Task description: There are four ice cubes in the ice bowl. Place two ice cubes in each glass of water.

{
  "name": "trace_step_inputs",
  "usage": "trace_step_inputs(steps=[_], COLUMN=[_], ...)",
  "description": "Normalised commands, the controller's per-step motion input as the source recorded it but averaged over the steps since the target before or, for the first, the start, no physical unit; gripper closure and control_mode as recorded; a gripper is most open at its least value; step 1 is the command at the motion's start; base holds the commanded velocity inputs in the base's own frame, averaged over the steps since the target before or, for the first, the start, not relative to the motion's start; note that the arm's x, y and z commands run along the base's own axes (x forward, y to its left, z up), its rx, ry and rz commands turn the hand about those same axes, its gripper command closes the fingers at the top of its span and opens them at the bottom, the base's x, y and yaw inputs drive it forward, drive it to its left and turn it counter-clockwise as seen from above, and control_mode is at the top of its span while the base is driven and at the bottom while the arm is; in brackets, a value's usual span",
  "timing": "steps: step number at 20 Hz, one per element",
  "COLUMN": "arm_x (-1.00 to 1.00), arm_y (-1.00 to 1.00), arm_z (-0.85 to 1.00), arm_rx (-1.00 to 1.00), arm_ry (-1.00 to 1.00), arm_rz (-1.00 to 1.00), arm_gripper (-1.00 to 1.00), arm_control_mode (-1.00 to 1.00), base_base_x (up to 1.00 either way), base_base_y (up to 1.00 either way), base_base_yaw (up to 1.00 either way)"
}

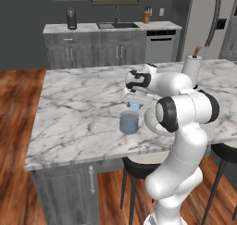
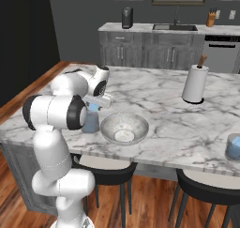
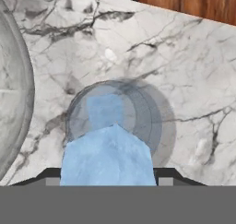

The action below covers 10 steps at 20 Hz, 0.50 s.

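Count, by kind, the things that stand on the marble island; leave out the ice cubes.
Glass of water: 2
Ice bowl: 1
Paper towel roll: 1
Total: 4

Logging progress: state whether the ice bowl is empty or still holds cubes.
Empty, it seems: the ice bowl shows only its bare pale bottom, no blue cubes inside.

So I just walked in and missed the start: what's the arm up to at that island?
The gripper holds an ice cube right above a glass of water on the marble island, with one cube already inside. The ice bowl sits beside it, with no cubes visible in it. A second glass stands at the island's far end with something blue inside.
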Motion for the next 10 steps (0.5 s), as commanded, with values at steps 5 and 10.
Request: trace_step_inputs(steps=[5,10], arm_x=[0.39,0.39], arm_y=[0.19,0.28], arm_z=[-0.36,-0.18], arm_rx=[-0.05,-0.06], arm_ry=[0.03,0.08], arm_rz=[0.00,0.00], arm_gripper=[1.00,1.00], arm_control_mode=[-1.00,-1.00], base_base_x=[0.00,0.00], base_base_y=[0.00,0.00], base_base_yaw=[0.00,0.00])
